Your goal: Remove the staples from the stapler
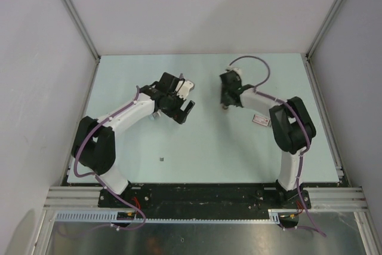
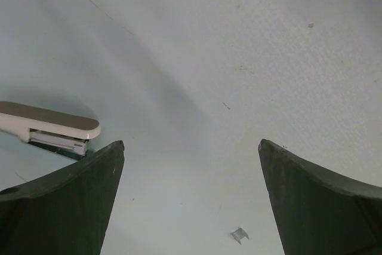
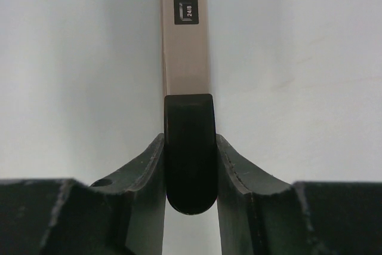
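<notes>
Currently, the right jaws are closed narrowly on the stapler [image 3: 185, 40], gripping its rounded black end [image 3: 189, 159] from both sides, with each inner face pressed against it. The beige bar runs straight ahead from between the jaws, centred on their midline, over the pale bench [image 3: 71, 58]. A dark printed label [image 3: 185, 11] sits further along the bar, well beyond the jaw tips. The left jaws are spread wide and hold nothing. Seen from their own camera, the stapler's front end [image 2: 59, 126] lies just outside and ahead of one finger [image 2: 65, 207], apart from it. A short strip of joined staples lies on the bench between the jaws, nearer the other finger [image 2: 322, 207]. The step in hand looks like securing the stapler by its tail so the staples can be drawn or tipped out. To do it well, the grip should probably sit square on the black end, firm enough that the slim bar cannot pivot. The open left jaws would need to come in around the beige body, not beside it, before either arm pulls.
</notes>
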Robot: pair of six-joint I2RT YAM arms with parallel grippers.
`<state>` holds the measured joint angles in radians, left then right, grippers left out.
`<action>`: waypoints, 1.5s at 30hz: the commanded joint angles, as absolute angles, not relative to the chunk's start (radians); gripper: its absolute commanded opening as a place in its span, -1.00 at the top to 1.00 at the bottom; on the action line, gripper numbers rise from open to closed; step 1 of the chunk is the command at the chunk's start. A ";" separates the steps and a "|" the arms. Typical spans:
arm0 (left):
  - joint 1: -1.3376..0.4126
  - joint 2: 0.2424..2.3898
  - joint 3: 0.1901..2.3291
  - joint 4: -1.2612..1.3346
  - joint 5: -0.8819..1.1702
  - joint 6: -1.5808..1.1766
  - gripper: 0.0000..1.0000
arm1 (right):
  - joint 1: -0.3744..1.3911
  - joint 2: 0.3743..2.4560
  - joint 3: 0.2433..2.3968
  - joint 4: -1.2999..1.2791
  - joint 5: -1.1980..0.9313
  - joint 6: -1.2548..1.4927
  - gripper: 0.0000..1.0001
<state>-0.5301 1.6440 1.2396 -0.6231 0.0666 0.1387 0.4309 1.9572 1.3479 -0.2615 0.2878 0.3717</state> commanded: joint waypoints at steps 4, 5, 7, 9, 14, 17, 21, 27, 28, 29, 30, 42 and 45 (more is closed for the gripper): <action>-0.532 1.594 1.224 -0.611 0.210 0.080 -0.99 | 0.685 1.755 1.234 -0.058 0.220 0.655 1.00; -0.530 1.594 1.220 -0.613 0.230 0.082 -0.99 | 0.708 1.739 1.203 -0.008 0.221 0.691 1.00; -0.513 1.593 1.211 -0.614 0.294 0.085 -0.99 | 0.750 1.713 1.156 0.059 0.235 0.751 1.00; -0.486 1.591 1.203 -0.615 0.369 0.084 -0.99 | 0.786 1.694 1.124 0.103 0.264 0.799 1.00; -0.414 1.570 1.185 -0.614 0.476 0.092 -0.99 | 0.825 1.645 1.060 0.188 0.304 0.893 1.00; -0.405 1.565 1.171 -0.610 0.501 0.121 -0.99 | 0.837 1.621 1.032 0.225 0.312 0.936 1.00; -0.404 1.567 1.154 -0.578 0.513 0.140 -0.95 | 0.859 1.591 0.995 0.267 0.320 0.986 1.00; -0.402 1.594 1.162 -0.565 0.551 0.144 -0.85 | 0.886 1.578 0.969 0.304 0.320 1.010 1.00; -0.402 1.596 1.163 -0.565 0.550 0.147 -0.83 | 0.888 1.578 0.966 0.309 0.318 1.015 1.00; -0.403 1.597 1.164 -0.565 0.550 0.152 -0.81 | 0.890 1.578 0.963 0.315 0.315 1.018 1.00; -0.402 1.597 1.163 -0.565 0.551 0.156 -0.78 | 0.890 1.577 0.959 0.321 0.312 1.023 1.00; -0.401 1.587 1.131 -0.563 0.606 0.232 -0.38 | 0.908 1.559 0.932 0.379 0.298 1.053 1.00; -0.401 1.579 1.120 -0.564 0.623 0.255 -0.31 | 0.908 1.564 0.930 0.398 0.292 1.052 1.00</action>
<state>-0.4015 1.6047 1.1332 -0.5781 0.5549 0.1669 0.9005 1.6272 0.9230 0.2531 0.2745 1.0241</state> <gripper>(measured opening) 0.674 0.363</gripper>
